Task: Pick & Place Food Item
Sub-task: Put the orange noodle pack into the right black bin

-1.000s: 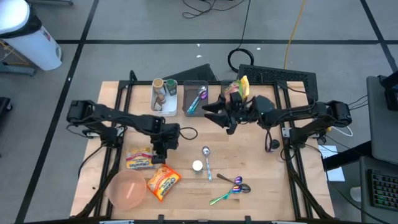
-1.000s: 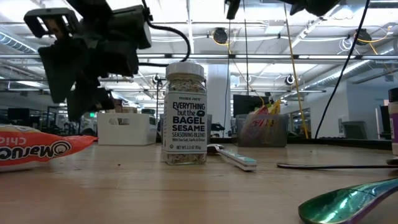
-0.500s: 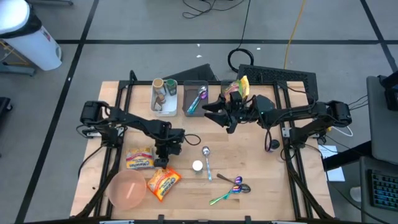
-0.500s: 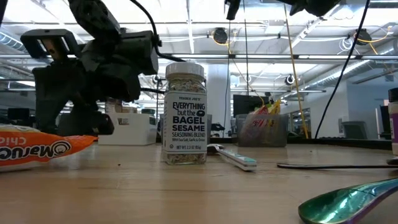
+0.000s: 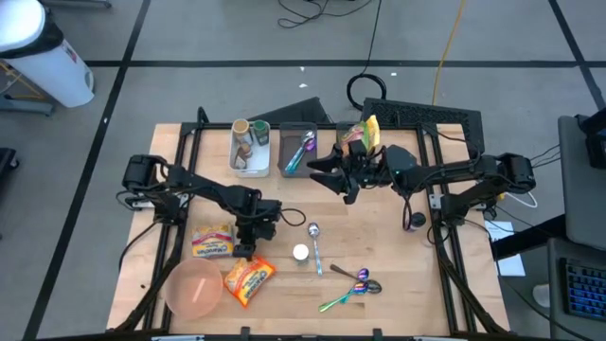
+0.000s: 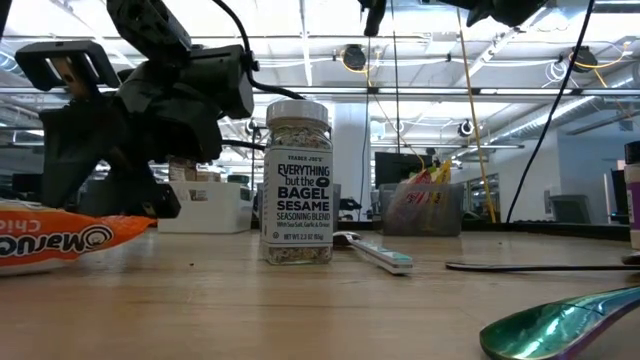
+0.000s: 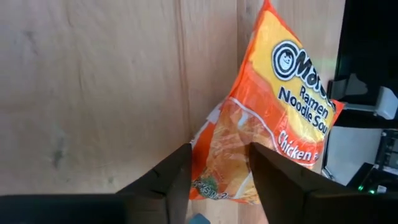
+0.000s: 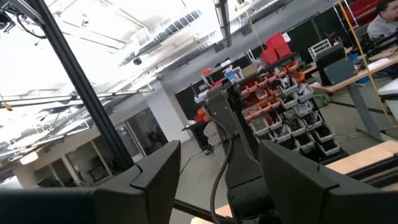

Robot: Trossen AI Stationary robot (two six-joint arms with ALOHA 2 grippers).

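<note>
Ramen packet (image 5: 248, 278), orange and yellow with a noodle picture and "Chicken" lettering, lies flat on the wooden table (image 5: 388, 237) near its front edge, just right of a pink bowl (image 5: 194, 288). I have the left gripper (image 5: 243, 248) lowered over the packet's rear end, fingers (image 7: 163, 177) partly spread astride its crimped edge, not clamped. A second yellow packet (image 5: 212, 241) lies just left of that gripper. To the right stand a seasoning jar (image 6: 297, 182) and a spoon (image 5: 315, 242); more spoons (image 5: 352, 286) lie farther right. The right gripper (image 5: 327, 170) hangs parted and empty near the bins (image 5: 298, 147) at the back.
</note>
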